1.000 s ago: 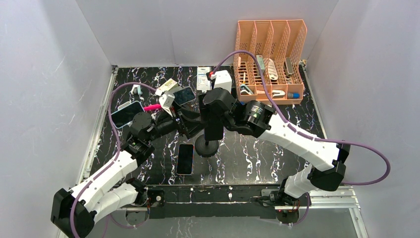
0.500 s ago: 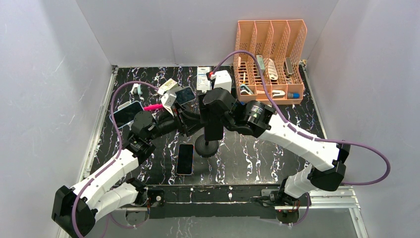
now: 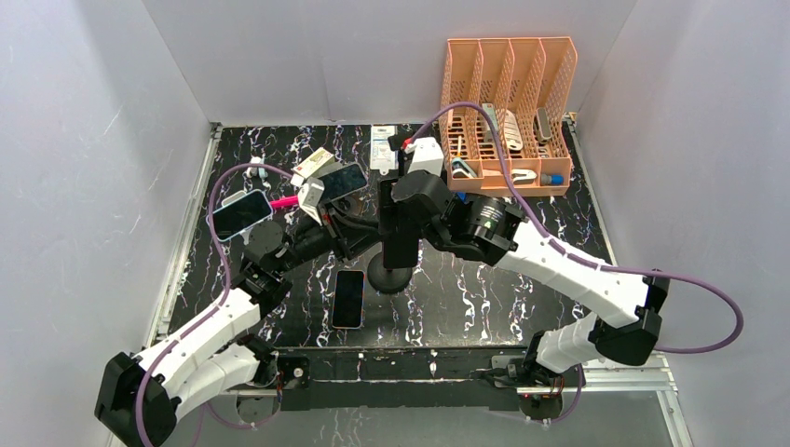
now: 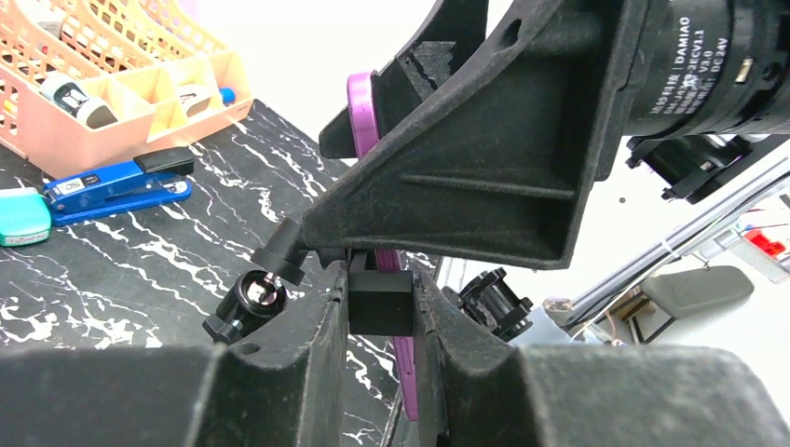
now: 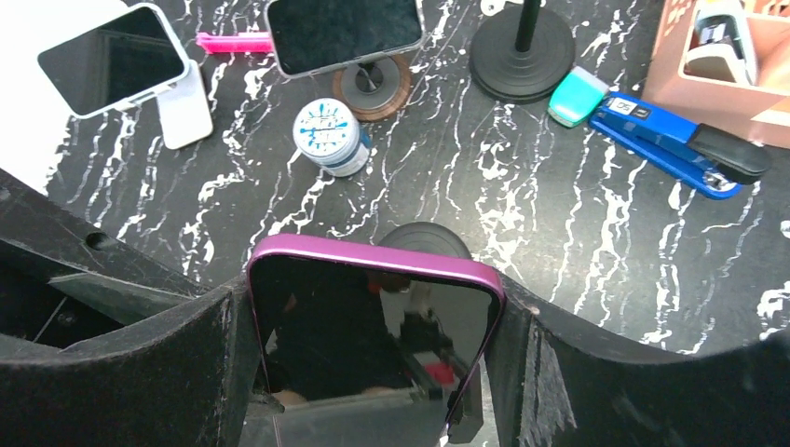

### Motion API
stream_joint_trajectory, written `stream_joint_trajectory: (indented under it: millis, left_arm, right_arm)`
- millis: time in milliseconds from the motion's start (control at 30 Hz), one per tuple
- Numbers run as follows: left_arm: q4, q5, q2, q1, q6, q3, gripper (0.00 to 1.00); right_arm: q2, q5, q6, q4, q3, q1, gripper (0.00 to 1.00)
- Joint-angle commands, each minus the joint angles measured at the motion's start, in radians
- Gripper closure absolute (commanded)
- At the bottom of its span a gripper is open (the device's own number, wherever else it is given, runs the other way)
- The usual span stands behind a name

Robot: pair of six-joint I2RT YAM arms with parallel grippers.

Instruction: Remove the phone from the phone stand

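Observation:
The phone (image 5: 363, 345) has a purple rim and a dark screen. It sits tilted atop the black phone stand, whose round base (image 3: 389, 276) rests mid-table and peeks out behind the phone's top edge (image 5: 427, 238). My right gripper (image 5: 373, 317) is shut on the phone, one finger pressed against each long side. From the left, my left gripper (image 4: 380, 307) is shut on the stand's black mounting block (image 4: 380, 291) just under the phone. The phone's purple edge (image 4: 361, 102) shows above that block. From above, both grippers meet over the stand (image 3: 396, 223).
A dark phone (image 3: 348, 298) lies flat left of the base. Farther back stand a white-cased phone (image 5: 112, 56) on a white stand, another phone (image 5: 343, 33) on a brown disc, a small tin (image 5: 324, 138), a second black stand base (image 5: 522, 60), a blue stapler (image 5: 680, 144) and an orange organiser (image 3: 508, 112).
My left gripper's jaws have closed from wide open onto the stand's block. The right arm, still gripping the phone, has shifted slightly.

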Motion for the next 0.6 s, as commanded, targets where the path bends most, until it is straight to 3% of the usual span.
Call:
stream_joint_trajectory:
  millis: [0,567]
  left_arm:
    - [0.120,-0.086,-0.035,0.007,-0.093,-0.082,1.00]
    - [0.199,-0.145,-0.036,0.012,-0.161,-0.133,1.00]
  right_arm:
    - [-0.073,0.046,0.016,-0.043,-0.068,-0.054,0.99]
    - [-0.166,-0.009,0.052,-0.026,-0.198,-0.119,0.99]
